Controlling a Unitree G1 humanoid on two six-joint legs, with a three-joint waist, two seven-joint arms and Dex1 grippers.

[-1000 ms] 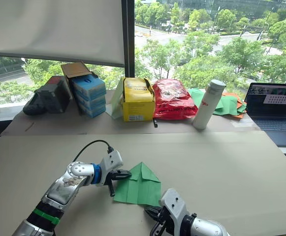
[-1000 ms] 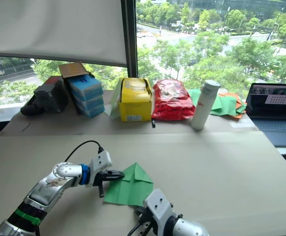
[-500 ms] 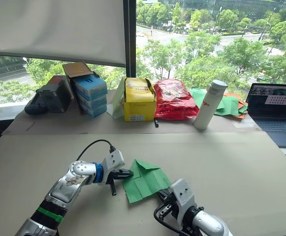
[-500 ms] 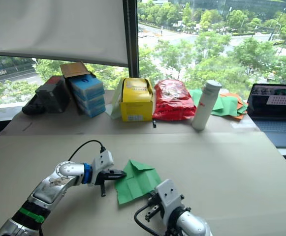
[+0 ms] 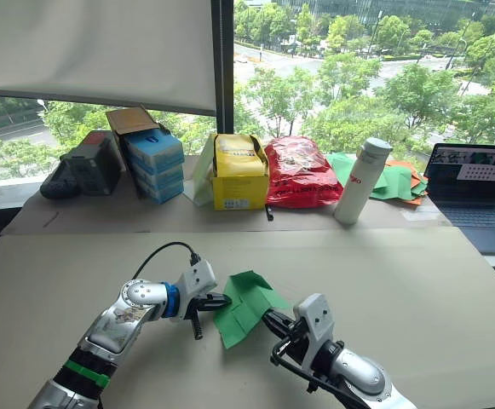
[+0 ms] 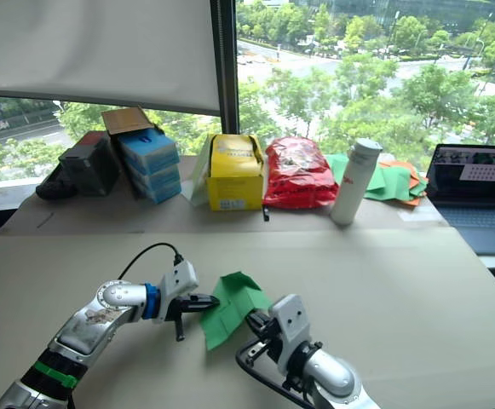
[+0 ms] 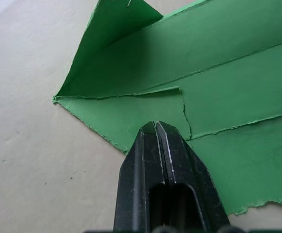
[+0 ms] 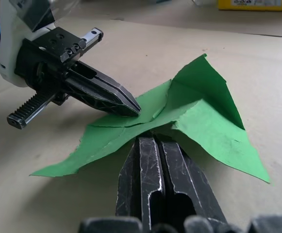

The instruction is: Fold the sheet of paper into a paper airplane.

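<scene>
The sheet of paper (image 5: pixel 245 307) is green and creased, lying on the beige table (image 5: pixel 400 281) between my two grippers. Its near right side is raised off the table and tented up, its right flap sloping down to the right. My left gripper (image 5: pixel 221 301) is shut, its tips resting on the paper's left flap (image 7: pixel 131 111). My right gripper (image 5: pixel 268 318) reaches in from the near right, shut at the paper's raised lower edge (image 8: pixel 204 111) where two flaps meet. In the right wrist view the left gripper (image 8: pixel 131 108) touches the paper just beyond my right fingertips (image 8: pixel 144 145).
Along the back ledge stand a black bag (image 5: pixel 81 166), stacked blue boxes (image 5: pixel 155 162), a yellow box (image 5: pixel 240 173), a red bag (image 5: pixel 298 173) and a white bottle (image 5: pixel 359 181). A heap of green and orange sheets (image 5: pixel 396 181) and a laptop (image 5: pixel 477 192) are at the right.
My right gripper has moved forward and up, lifting the paper's right side and turning the paper round. The left gripper has stayed in place on the paper.
</scene>
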